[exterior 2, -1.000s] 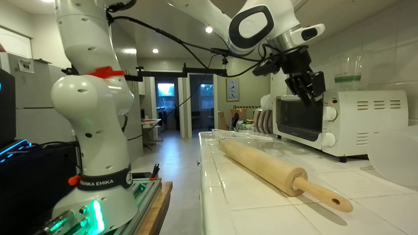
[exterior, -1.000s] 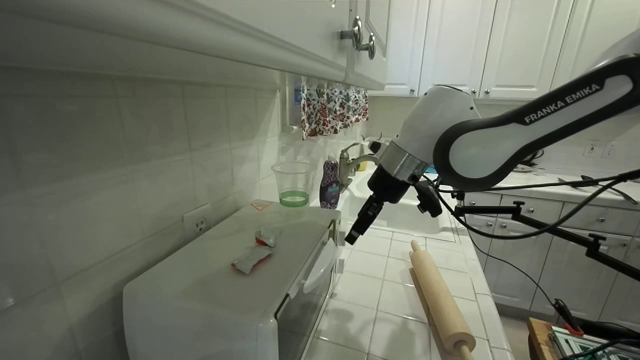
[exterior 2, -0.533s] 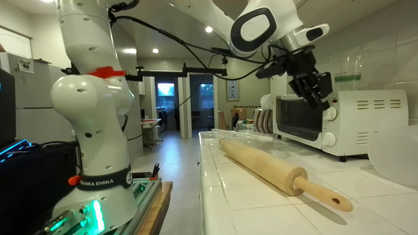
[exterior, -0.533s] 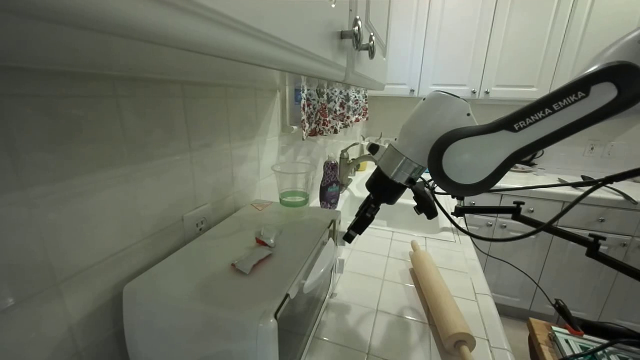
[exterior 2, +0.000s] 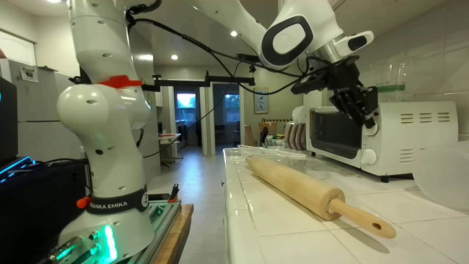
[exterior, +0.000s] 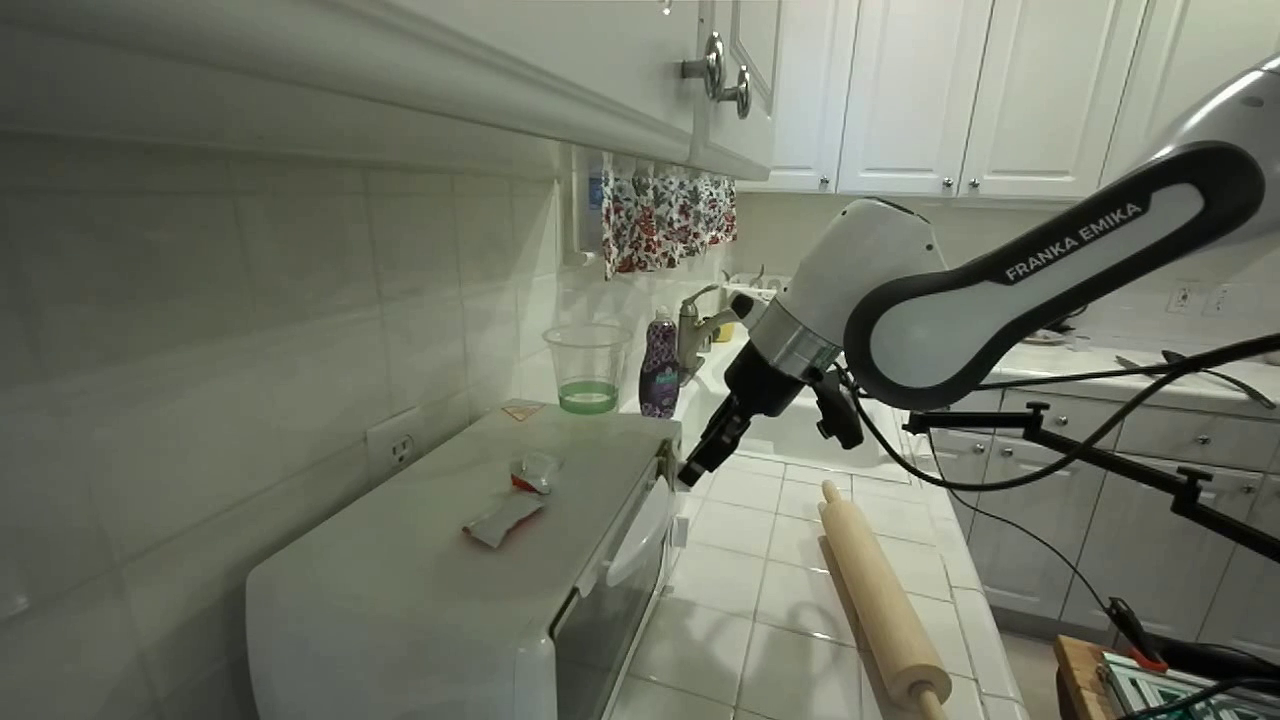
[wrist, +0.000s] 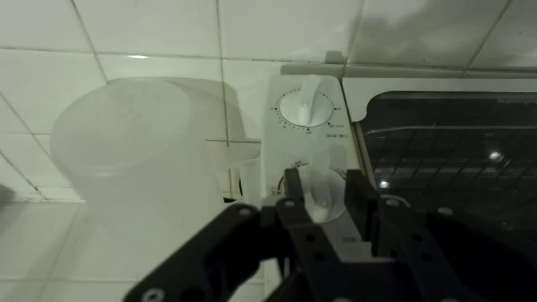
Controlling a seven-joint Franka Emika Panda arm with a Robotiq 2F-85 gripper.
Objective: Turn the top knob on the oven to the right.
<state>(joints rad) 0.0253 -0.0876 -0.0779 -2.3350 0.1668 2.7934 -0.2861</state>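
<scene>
Arm (exterior: 960,330) bent, wrist (exterior: 797,341) angled dwn, jaws parted w/ gap btwn.

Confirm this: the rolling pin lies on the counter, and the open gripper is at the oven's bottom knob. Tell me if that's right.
Wrong knob: in an exterior view, the gripper is at the oven's top knob, above the bottom knob. The rest is right: the gripper is open, and the rolling pin lies on the counter.

A tiled wall (exterior: 240,330) lines the back edge of the counter (exterior 2: 282,223); past its far corner, two windows (exterior 2: 186,101) glow.
</scene>
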